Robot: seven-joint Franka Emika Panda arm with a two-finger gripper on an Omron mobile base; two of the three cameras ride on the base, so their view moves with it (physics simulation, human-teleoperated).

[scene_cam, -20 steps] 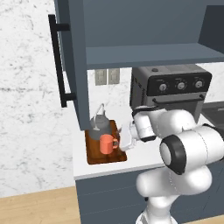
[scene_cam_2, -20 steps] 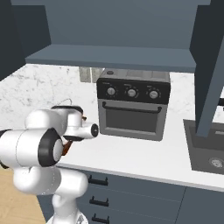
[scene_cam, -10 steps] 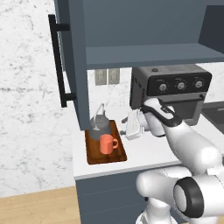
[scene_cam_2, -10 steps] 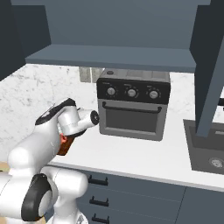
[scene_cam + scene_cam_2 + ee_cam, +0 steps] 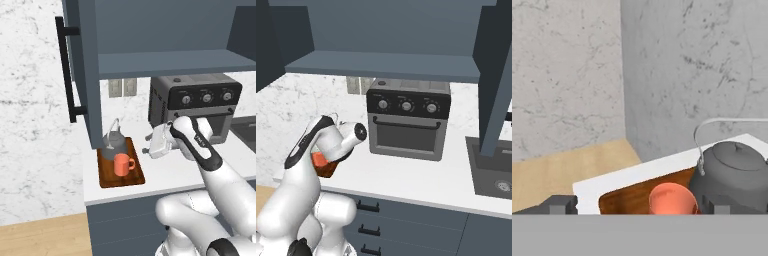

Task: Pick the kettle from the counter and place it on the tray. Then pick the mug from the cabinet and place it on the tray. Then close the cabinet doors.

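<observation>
Stock on the tray (image 5: 107,179): kettle (image 5: 114,142) at the far end, orange mug (image 5: 122,164) just in front of it, both upright on the wood, close together and possibly touching. Tray sits on the white counter (image 5: 165,172) near its left end, under the open left cabinet door (image 5: 85,75).

My gripper (image 5: 149,145): hovering above the counter just right of the tray, pointing left toward it, holding nothing. In the hand view my finger tips (image 5: 559,205) stand far apart at the two bottom corners, with the mug (image 5: 672,199) and kettle (image 5: 732,170) seen between them, so I read the jaws as spread wide.

Outstanding item, by my judgement: the cabinet doors. Both placements look done; the doors are not yet shut.

Governing relation: the left door stands swung out, edge-on toward me, its long vertical black bar handle (image 5: 65,70) on the face turned away to the left. That door lies up and to the left of my fingers, above the tray, well apart from them. Its long axis runs vertically. The right door (image 5: 498,80) hangs open far off on the other side, past the toaster oven (image 5: 408,117). The left door is the nearer one, but I would move right first, away from it.
</observation>
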